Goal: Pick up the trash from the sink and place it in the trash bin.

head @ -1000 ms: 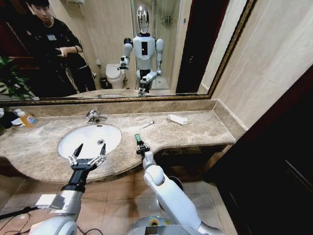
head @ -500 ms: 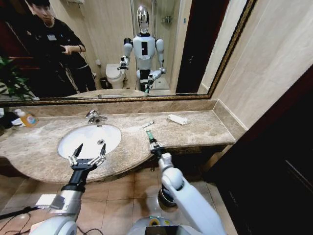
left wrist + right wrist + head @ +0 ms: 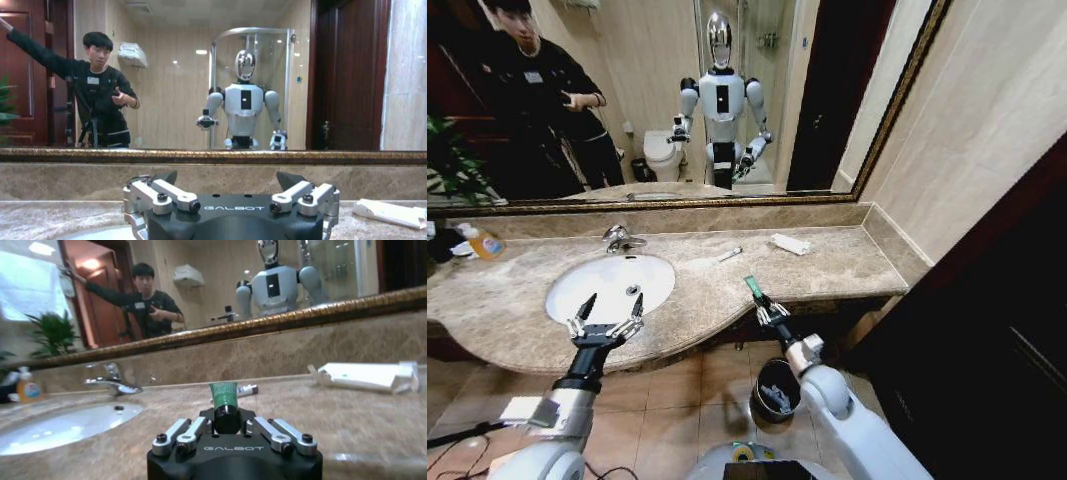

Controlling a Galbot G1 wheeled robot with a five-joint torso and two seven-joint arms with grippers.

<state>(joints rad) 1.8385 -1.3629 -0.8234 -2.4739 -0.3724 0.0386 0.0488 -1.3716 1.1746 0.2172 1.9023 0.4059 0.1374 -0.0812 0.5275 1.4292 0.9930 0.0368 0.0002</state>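
We've swung the green tube toward the bin.
Our right gripper, jaws pinching it, has moved from the sink rim to 12 o'clock of the bin; the left gripper stays spread at the sink's 6 o'clock.

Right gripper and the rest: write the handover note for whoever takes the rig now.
Right gripper: shut on the short dark-green tube, held at the beige marble counter's front edge, above and behind the small round black trash bin on the floor.
Left gripper: open, hovering at the front rim of the white oval sink.
Done: bin already holds some pale pieces.
Left: drop the green tube in; a small white tube and a flat white box lie on the counter near the mirror.
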